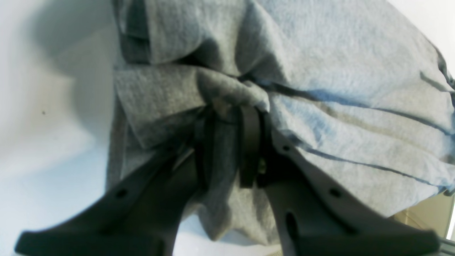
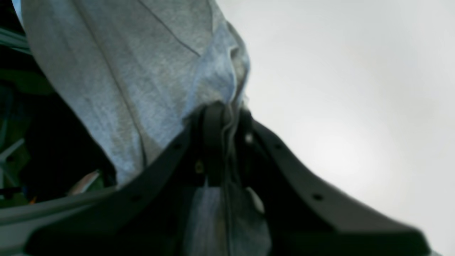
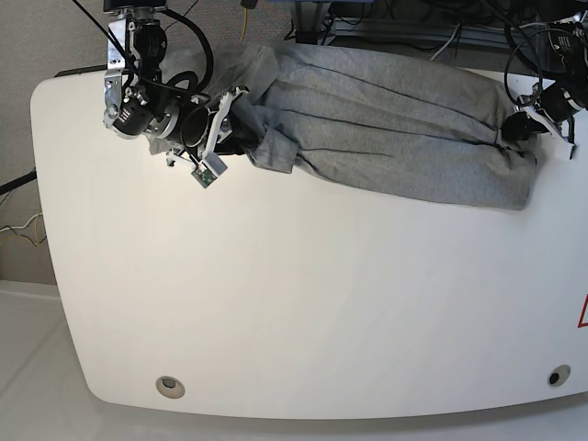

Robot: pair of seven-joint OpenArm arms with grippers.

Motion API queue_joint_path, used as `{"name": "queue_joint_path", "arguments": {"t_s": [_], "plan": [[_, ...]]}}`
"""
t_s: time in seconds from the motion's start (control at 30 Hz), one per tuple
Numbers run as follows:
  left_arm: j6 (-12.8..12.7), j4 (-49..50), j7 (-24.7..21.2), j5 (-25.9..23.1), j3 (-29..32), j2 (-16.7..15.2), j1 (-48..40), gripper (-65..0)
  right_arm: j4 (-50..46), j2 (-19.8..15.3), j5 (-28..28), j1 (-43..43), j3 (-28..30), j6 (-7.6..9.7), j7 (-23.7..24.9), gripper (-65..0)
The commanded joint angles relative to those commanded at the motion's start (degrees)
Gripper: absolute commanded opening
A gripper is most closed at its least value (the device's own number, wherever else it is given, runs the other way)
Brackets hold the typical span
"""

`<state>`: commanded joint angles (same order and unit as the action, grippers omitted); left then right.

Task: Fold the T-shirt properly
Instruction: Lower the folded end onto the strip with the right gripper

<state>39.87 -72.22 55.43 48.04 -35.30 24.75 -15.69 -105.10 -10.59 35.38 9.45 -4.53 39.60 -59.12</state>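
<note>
The T-shirt is stretched in a long, rumpled band along the far edge of the table, its long axis running across the table from one gripper to the other. It is judged soft, light and limp, so it sags and creases wherever it is unsupported; hems and corners are the best places to grip it. A bunched end is pinched tightly by the left gripper. The opposite end is clamped by the right gripper, with cloth caught between its jaws.

Probably a robotics lab: white table, cables behind.
</note>
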Motion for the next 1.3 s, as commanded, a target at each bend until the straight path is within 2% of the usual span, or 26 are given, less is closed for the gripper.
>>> {"name": "queue_joint_path", "arguments": {"t_s": [0.5, 0.8, 1.07, 1.3], "plan": [[0.0, 0.0, 0.0, 0.0, -0.1, 0.2, -0.1, -54.1, 3.6, 4.9, -8.0, -4.6, 1.0, 0.0, 0.0, -58.7], [0.0, 0.0, 0.0, 0.0, -0.1, 0.2, -0.1, -54.1, 3.7, 5.5, -13.3, -7.0, 6.5, 0.0, 0.0, -59.0], [0.0, 0.0, 0.0, 0.0, -0.2, 0.4, -0.1, -54.1, 4.5, 8.4, -18.6, -7.9, 6.7, 0.0, 0.0, -58.8], [0.0, 0.0, 0.0, 0.0, -0.2, 0.4, -0.2, -54.1, 6.5, 8.9, -20.6, -8.8, 6.7, 0.0, 0.0, -58.8]]}}
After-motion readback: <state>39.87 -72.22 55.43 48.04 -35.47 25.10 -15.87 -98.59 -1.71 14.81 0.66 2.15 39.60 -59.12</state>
